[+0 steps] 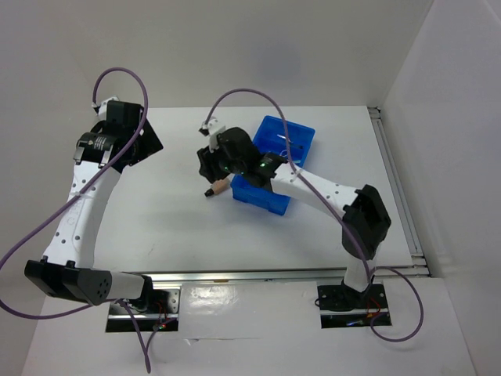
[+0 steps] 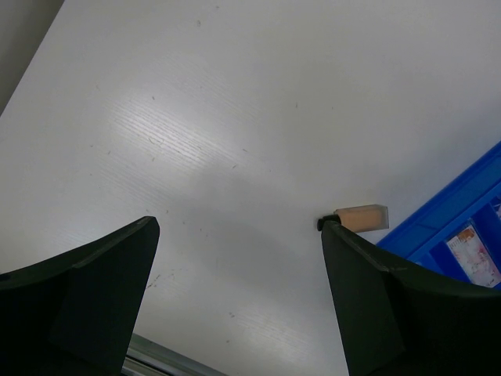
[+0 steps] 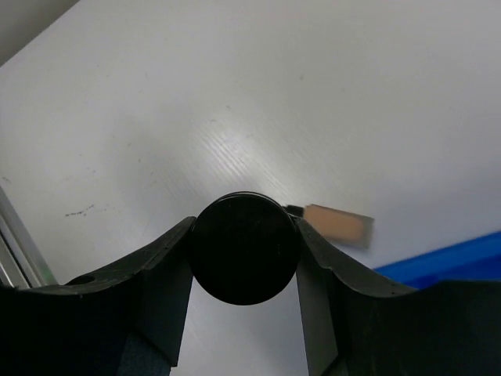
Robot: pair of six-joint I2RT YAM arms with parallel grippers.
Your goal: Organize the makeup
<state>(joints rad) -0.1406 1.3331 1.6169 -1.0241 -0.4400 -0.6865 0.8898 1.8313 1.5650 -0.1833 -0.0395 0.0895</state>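
The black round pot is clamped between the fingers of the right gripper. The tan tube is seen lying on the table just beyond its right finger, with the blue tray further right. The left gripper is spread wide, nothing held.

The white table carries a blue tray and tan tube.
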